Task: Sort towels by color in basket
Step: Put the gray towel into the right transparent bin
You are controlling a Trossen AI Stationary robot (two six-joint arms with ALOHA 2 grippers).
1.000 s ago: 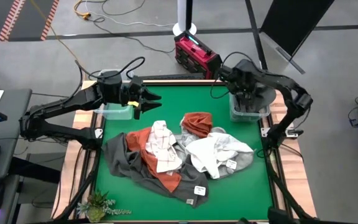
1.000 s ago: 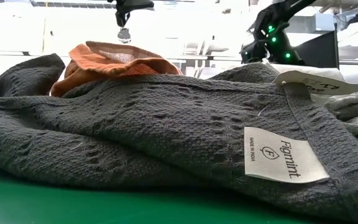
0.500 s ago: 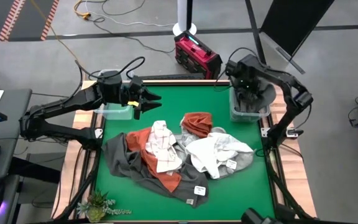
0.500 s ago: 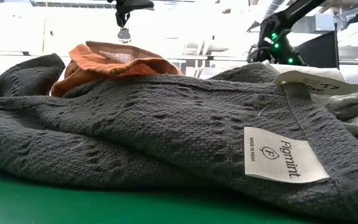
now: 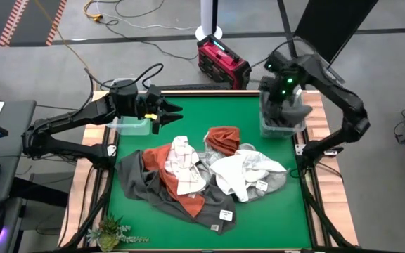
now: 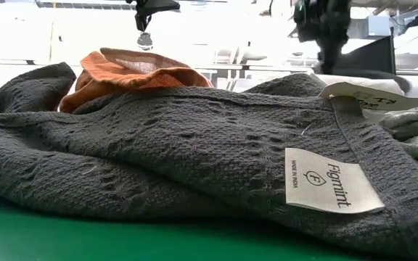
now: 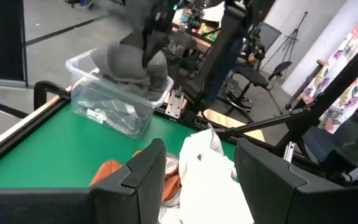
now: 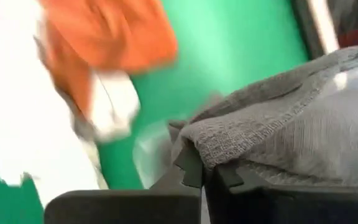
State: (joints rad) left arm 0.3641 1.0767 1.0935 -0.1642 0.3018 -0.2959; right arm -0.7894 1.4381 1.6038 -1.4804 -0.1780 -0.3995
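Note:
A heap of towels lies on the green mat: dark grey (image 5: 146,186), rust orange (image 5: 223,139), white with grey checks (image 5: 185,165), white (image 5: 241,172) and light grey (image 5: 276,179). In the low view the dark grey towel (image 6: 194,159) fills the front. My right gripper (image 5: 281,91) hangs over the clear basket (image 5: 281,128) at the far right, shut on a grey towel (image 7: 129,62) that bulges above the rim. My left gripper (image 7: 197,180) hovers open, with nothing between its fingers, near a second clear basket (image 5: 132,125) at the far left. My right gripper pinches a bunched fold of the grey towel (image 8: 229,143) between its two shut fingers. The fingers come from above, pointing steeply down. The towel's top is drawn up above the basket's rim; its lower part (image 7: 120,78) sits inside the basket.
A red device (image 5: 220,62) stands beyond the table's far edge. A small plant (image 5: 110,232) sits at the near left corner. Bare green mat (image 5: 209,112) shows between the two baskets, far of the heap. Wooden rails edge the table.
My right gripper has risen over the far right basket and tipped from nearly level to pointing steeply down. The grey towel in that basket has come up with it at the top. The heap has stayed as it was.

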